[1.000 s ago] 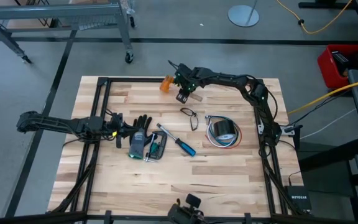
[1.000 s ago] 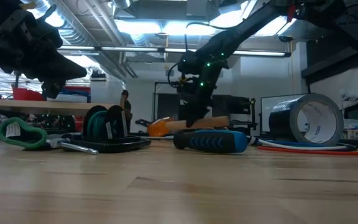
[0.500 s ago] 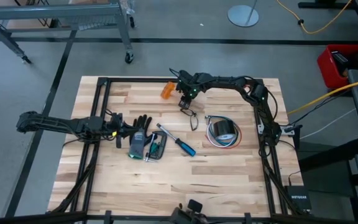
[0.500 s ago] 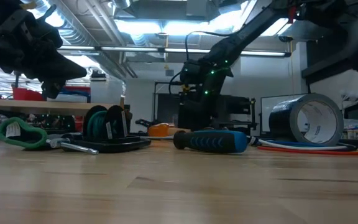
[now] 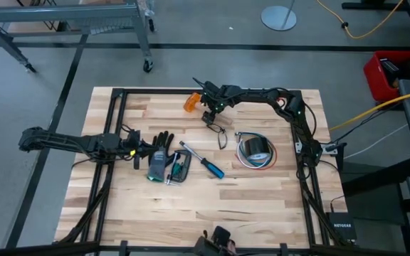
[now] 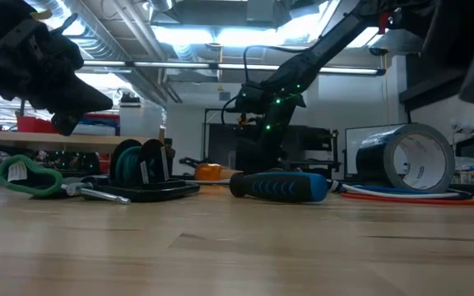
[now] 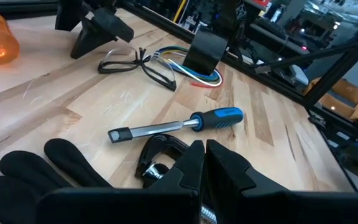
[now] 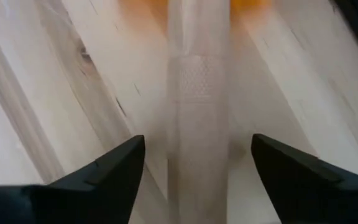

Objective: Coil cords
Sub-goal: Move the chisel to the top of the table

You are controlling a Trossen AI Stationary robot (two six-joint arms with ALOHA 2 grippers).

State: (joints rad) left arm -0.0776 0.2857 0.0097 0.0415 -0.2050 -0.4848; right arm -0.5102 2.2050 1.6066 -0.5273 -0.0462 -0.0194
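right gripper [image 5: 208,114] is at the far middle of the table [image 5: 262,199], fingers spread wide, holding nothing. in the right wrist view its two dark fingers [image 8: 98,180] sit either side of a pale knurled handle [image 8: 197,124] with an orange head at the far end; can't tell if the fingers touch it. from above, that orange head [image 5: 191,104] lies just beside the gripper.

left gripper [image 5: 139,149] is at the left-middle of the table, fingers closed, nothing between them, hovering by the black gloves [image 5: 162,139].

black-framed eyeglasses are just in front of the right gripper, apart from it. cords: red, white and blue wires [image 5: 251,162] are coiled around a roll of black tape [image 5: 255,148] to the right of centre. green cord [image 5: 180,169] is bunched by the gloves, next to a clamp [image 5: 159,166].

blue-handled screwdriver [image 5: 203,161] lies diagonal between the green cord and the tape roll.
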